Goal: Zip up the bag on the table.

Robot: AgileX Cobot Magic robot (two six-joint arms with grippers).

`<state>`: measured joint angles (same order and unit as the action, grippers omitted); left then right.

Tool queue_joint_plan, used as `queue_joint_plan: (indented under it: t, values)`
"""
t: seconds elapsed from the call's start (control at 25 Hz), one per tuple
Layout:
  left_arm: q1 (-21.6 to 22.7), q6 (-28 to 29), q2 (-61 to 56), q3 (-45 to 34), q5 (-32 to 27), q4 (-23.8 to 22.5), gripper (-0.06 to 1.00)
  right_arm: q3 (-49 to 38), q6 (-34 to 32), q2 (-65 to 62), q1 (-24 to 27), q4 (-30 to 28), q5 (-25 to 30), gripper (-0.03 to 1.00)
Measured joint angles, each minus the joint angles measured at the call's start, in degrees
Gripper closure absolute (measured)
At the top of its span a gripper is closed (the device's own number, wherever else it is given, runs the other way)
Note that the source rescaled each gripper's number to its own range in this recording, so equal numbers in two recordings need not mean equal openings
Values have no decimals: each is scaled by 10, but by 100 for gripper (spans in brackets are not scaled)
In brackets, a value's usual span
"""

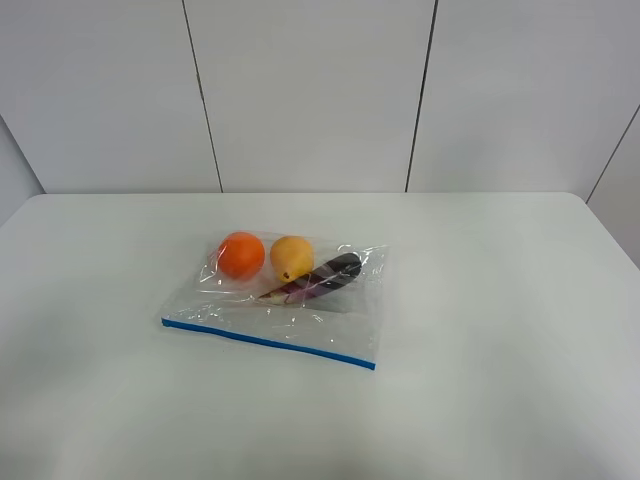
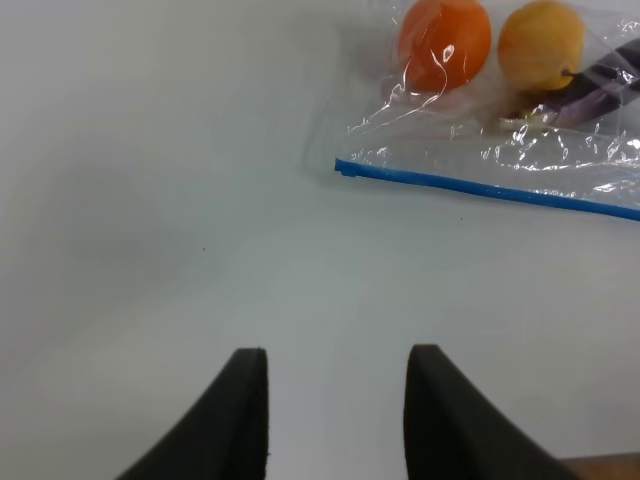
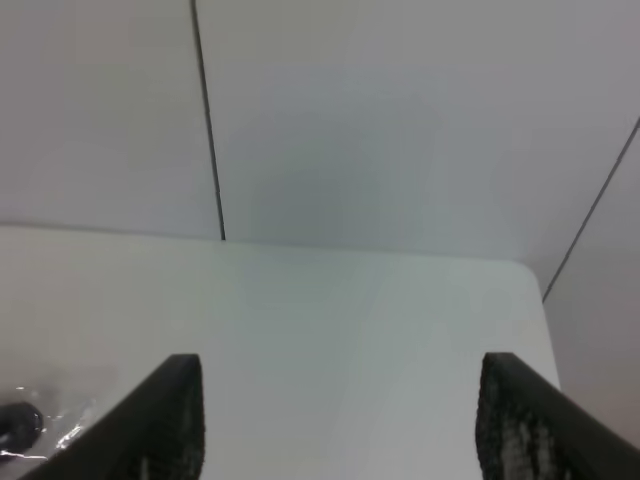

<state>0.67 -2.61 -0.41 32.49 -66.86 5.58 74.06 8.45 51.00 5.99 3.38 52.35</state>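
Black fingers of my left gripper (image 2: 336,415) are sitting closest to the camera, a little apart and holding nothing. Over on my other side, my right gripper (image 3: 340,420) is gaping wide and holding nothing too. Neither is touching the bag (image 1: 290,300), which is lying in the middle of the table (image 1: 500,300), blue zipper strip (image 1: 268,343) toward me. I am guessing all the zipping is waiting. No words are showing anywhere.

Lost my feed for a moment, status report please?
Left gripper open, empty, short of the bag. Right gripper open, empty. Blue zipper strip untouched. Nothing in the way.
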Motion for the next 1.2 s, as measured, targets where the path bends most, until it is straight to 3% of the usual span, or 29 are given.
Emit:
queue_joint_plan:
  t: [0.28,0.52,0.76,1.2]
  values:
    - [0,0,0,0,0,0,44,-47,-11,-121,0,4,45,8]
    - [0,0,0,0,0,0,44,-121,-13,-207,0,13,47,8]
    - [0,0,0,0,0,0,44,-236,-13,-287,0,71,58,8]
    - [0,0,0,0,0,0,44,-307,-16,-435,0,53,54,8]
